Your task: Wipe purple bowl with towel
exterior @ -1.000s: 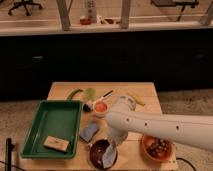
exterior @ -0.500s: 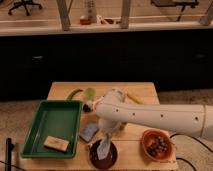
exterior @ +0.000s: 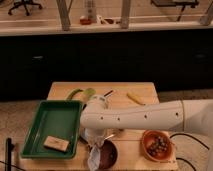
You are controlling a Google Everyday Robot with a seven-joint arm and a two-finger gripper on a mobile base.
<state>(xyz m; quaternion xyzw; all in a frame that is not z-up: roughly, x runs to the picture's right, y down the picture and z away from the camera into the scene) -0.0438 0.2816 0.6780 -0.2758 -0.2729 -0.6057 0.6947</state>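
Arm: is reaching in from the right edge across the table, its white link lying roughly level, elbow end bulging near table centre.
Pincer: is pointing downward at the front-left of the arm, just above the bowl's left rim; its fingers are closed on the towel.
Towel: is hanging as a pale crumpled strip below the pincer, draping over the bowl's left rim.
Purple bowl: is sitting at the table's front edge, directly under and slightly right of the pincer.
Key relation: the bowl's centre is lying just right of the towel, and the wiping stroke is running leftward.
Neighbours: 1 green tray just left, 1 orange bowl to the right.
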